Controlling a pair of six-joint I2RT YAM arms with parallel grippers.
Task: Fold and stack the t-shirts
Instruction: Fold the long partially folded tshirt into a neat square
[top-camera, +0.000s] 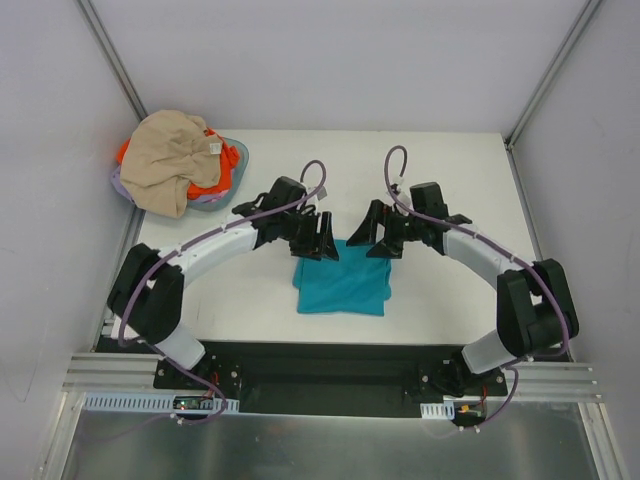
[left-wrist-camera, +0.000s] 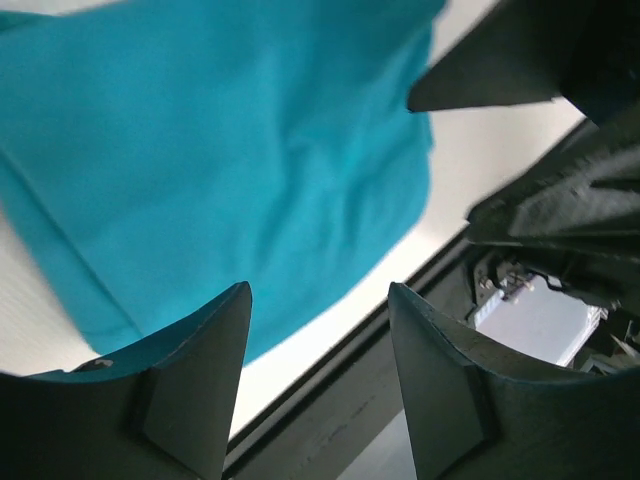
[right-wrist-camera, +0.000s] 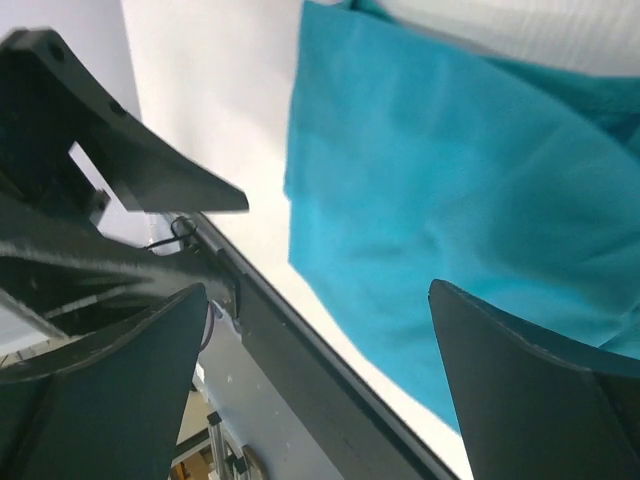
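the teal t-shirt (top-camera: 342, 285) lies flat on the tabletop (top-camera: 450, 180) as a roughly square, partly folded pad, and everything else is placed from it. it is thin, limp cloth: light, no stiffness, likely to sag and slide over itself when lifted. i judge it is best pinched at an edge or a corner, both layers together, with the two arms lifting evenly so the fold does not fall open.

the left fingers (left-wrist-camera: 190, 400) hang just above the shirt's far left corner, moderately parted with nothing between them; the wrist view shows only cloth, bare tabletop and the black base rail in the gap. the right fingers (right-wrist-camera: 520, 400) hang just above the far right corner, spread wide and likewise holding nothing, the cloth lying below and beyond them. neither tip touches the fabric.

well off to the far left of the teal shirt sits the basket (top-camera: 238, 160), with the beige t-shirt (top-camera: 165, 165) heaped on the orange t-shirt (top-camera: 208, 178), both unfolded.
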